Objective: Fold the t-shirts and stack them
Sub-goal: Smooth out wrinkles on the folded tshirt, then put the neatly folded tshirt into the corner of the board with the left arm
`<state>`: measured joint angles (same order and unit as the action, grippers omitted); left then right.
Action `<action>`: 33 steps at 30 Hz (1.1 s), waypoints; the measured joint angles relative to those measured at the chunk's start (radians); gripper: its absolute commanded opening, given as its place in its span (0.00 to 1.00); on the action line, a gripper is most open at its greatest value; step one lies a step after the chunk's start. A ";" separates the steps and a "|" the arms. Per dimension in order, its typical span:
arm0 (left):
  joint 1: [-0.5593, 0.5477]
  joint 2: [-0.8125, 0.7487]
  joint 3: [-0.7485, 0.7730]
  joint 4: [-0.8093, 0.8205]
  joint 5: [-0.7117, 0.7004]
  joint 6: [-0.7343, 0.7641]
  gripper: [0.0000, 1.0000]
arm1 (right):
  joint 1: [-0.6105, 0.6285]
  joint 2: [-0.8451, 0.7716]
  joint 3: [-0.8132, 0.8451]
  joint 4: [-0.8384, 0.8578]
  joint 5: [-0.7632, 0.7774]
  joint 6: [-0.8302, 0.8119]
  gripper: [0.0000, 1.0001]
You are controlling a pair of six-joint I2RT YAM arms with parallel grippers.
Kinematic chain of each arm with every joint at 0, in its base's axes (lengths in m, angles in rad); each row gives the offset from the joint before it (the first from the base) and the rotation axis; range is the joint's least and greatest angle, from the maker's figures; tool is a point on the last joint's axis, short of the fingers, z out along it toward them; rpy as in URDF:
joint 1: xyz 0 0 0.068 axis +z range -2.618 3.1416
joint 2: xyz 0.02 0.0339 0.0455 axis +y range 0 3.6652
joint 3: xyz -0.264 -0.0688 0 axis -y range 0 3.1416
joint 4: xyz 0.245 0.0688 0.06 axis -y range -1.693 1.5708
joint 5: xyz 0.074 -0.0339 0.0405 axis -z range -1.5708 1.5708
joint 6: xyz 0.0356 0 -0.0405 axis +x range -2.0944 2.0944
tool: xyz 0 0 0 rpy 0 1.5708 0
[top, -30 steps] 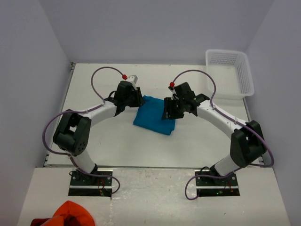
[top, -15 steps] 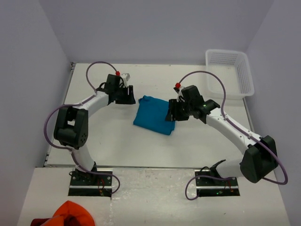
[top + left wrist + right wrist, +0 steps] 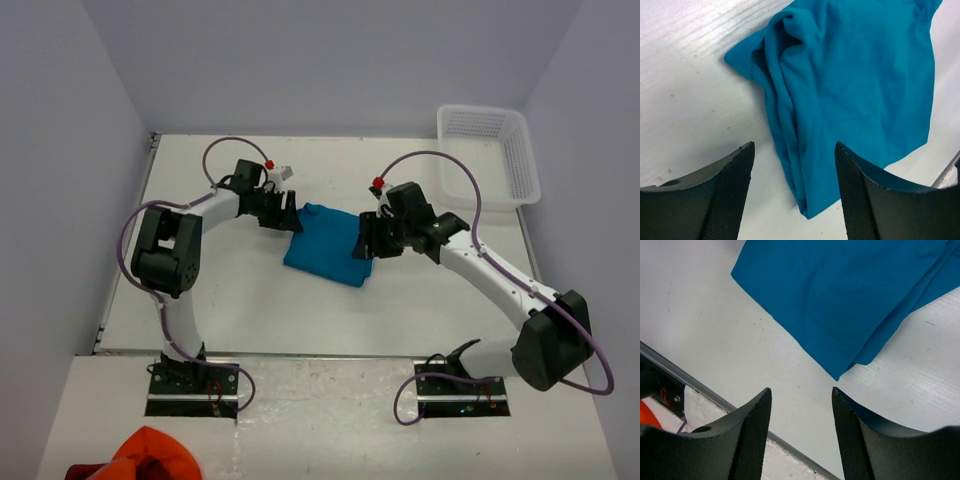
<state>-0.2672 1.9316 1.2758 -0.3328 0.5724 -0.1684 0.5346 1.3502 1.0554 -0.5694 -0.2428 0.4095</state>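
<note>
Fingers (image 3: 727,200) of the left gripper (image 3: 792,170) stand apart and hold nothing; the right gripper (image 3: 801,400) is likewise spread, with only bare tabletop between its jaws.

Under and between them lies the teal-blue t-shirt (image 3: 328,245), folded into a compact, roughly rectangular pad near the middle of the table (image 3: 230,310). Most of its top face is smooth. The side toward the left gripper is not: the left wrist view shows the cloth gathered there into several long ridges, with one corner sticking out to a point. The right gripper hovers just off the opposite side, near a neat pointed corner. No second shirt shows on the table, so no stack exists yet.

Farther out, a white basket (image 3: 482,152) sits at the far right corner, well apart from the shirt, and an orange-red bunched cloth (image 3: 150,455) lies on the near ledge by the left arm's base.

The weak spot, as I judge it, is that rumpled left edge — a pinch there could catch only the upper layers, and lifting them would peel the fold open. A drag by one gripper alone could also skew the pad, since nothing pins the other side. Closing the jaws too close to the corner risks a thin grip that slips — the soft cotton gives little to hold.
</note>
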 measured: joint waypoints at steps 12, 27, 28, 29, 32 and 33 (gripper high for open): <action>0.043 0.118 0.069 -0.036 0.137 0.020 0.71 | 0.000 -0.084 -0.018 0.002 0.004 -0.005 0.54; 0.008 0.145 0.082 -0.039 0.167 0.030 0.66 | 0.000 -0.090 -0.031 0.007 0.016 -0.006 0.54; -0.007 0.150 0.087 -0.038 0.166 0.029 0.66 | 0.000 -0.091 -0.031 0.010 0.016 -0.005 0.54; -0.031 0.158 0.093 -0.034 0.164 0.027 0.66 | 0.000 -0.094 -0.032 0.012 0.016 -0.005 0.54; -0.098 0.188 0.118 0.000 0.172 0.011 0.65 | 0.000 -0.113 -0.048 0.022 0.016 0.002 0.54; -0.118 0.201 0.127 0.019 0.180 0.000 0.64 | 0.000 -0.121 -0.053 0.022 0.015 0.003 0.55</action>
<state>-0.3855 2.1326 1.4025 -0.3138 0.7528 -0.1680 0.5346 1.2293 1.0019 -0.5476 -0.2276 0.4126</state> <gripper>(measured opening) 0.650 0.543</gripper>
